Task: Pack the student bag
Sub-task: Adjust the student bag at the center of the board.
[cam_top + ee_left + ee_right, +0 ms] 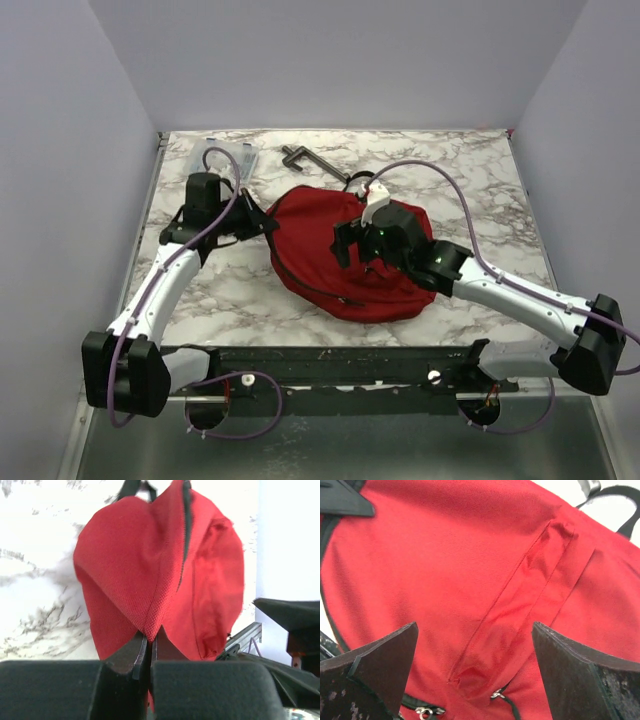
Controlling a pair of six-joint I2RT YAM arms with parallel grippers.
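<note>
The student bag (pixel 320 250), red fabric with dark zippers, lies on the marble table's middle. My left gripper (pixel 266 224) is at the bag's left edge. In the left wrist view it (pixel 149 639) is shut on a pinched fold of the bag's red fabric (pixel 150 580), which rises above the jaws. My right gripper (pixel 350 248) hovers over the bag's right half. The right wrist view shows it (pixel 475 630) wide open with nothing between its fingers, above the front pocket's flap (pixel 520 610) and small metal zipper pulls (pixel 496 695).
A black clamp-like tool (pixel 308 160) lies behind the bag at the back. A clear plastic packet (pixel 228 157) sits at the back left corner. Grey walls close in on both sides, and a dark metal rail (pixel 340 365) runs along the near edge.
</note>
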